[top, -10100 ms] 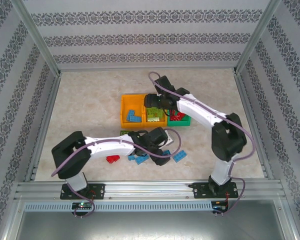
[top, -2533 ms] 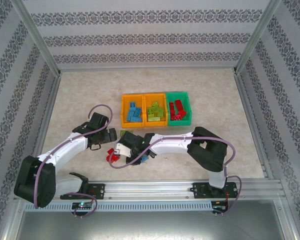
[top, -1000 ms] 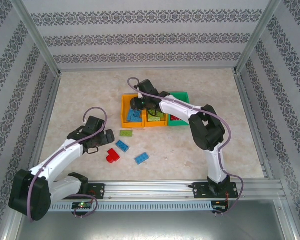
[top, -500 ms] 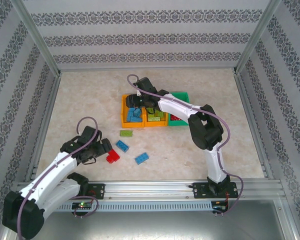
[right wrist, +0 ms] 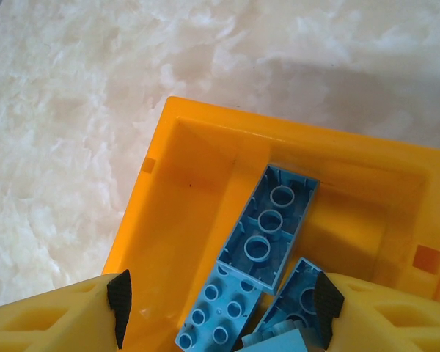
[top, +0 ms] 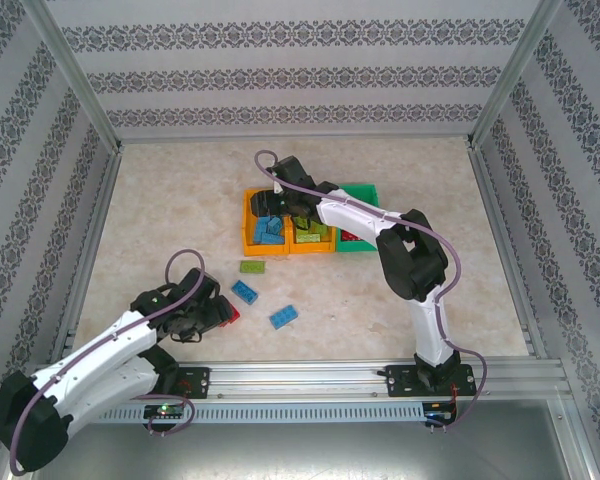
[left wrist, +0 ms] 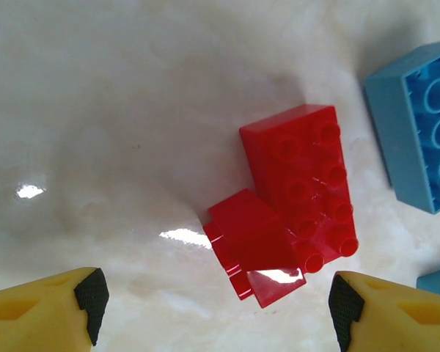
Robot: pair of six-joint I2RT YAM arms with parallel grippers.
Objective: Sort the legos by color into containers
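At the lower left of the overhead view, the jaws of the left arm stand released and empty above the pale marble worktop. A red L-shaped piece of joined studded plastic bricks lies untouched between and just beyond their tips, with a blue studded brick just to its right. Near the centre, the jaws of the right arm hang spread and empty over the left orange plastic bin, which holds several blue bricks; a second orange bin and a green bin adjoin it on the right.

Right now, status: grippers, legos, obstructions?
Left gripper open over red lego piece on table. Right gripper open over orange bin holding blue bricks. Loose blue brick beside the red.
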